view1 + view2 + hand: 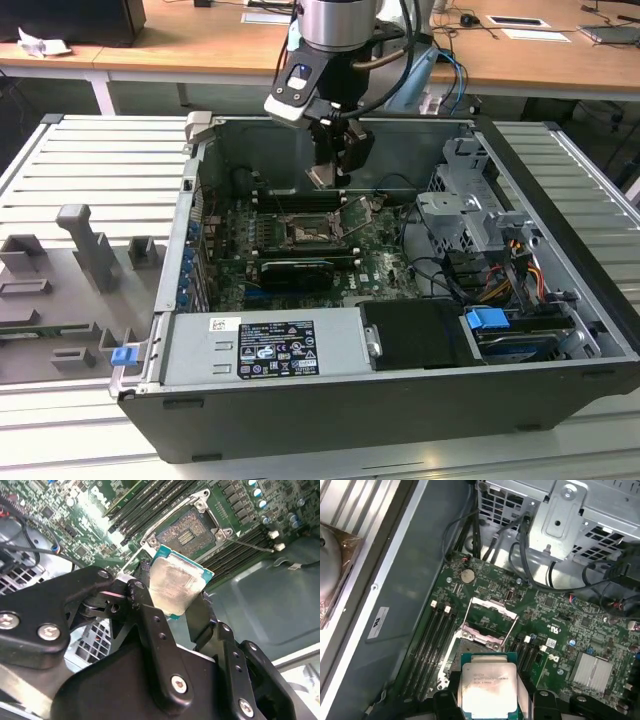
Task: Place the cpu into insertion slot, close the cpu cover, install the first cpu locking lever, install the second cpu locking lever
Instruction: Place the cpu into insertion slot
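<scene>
Exterior view: the hand [330, 168] hangs inside an open computer case [560, 330] that lies on a ribbed grey desk [100, 160]. It grips the cpu [320, 178] above the insertion slot [305, 232], clear of the green board [385, 262].

Second wrist view: black fingers [145, 615] of the hand [172, 600] pinch two opposite edges of the cpu [175, 582], its pale metal top showing. The insertion slot [187, 530] beyond lies bare.

First wrist view: the cpu [487, 685] sits tight in the hand [487, 704], just short of the insertion slot [470, 647]. The cpu cover [492, 606] stands raised at the slot's far side.
</scene>
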You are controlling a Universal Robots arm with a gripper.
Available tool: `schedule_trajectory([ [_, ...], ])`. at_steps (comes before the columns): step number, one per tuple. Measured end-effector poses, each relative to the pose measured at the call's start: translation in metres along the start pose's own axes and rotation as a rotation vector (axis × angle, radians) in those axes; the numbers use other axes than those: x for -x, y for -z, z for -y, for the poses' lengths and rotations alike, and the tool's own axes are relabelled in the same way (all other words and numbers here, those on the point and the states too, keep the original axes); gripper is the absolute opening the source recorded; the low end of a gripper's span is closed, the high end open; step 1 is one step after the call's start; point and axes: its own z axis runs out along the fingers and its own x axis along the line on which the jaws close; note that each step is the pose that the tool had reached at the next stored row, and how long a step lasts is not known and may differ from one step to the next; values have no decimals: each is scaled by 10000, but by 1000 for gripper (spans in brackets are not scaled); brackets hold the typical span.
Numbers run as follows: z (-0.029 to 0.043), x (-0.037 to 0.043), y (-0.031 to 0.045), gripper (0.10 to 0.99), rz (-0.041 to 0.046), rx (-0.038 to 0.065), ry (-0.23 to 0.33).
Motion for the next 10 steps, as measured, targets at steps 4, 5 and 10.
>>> schedule_trajectory([
  [4, 14, -3, -37, 525, 23, -1, -290],
  [5, 20, -5, -53, 525, 26, -1, -324],
  [10, 26, -4, -124, 525, 86, -7, -1104],
])
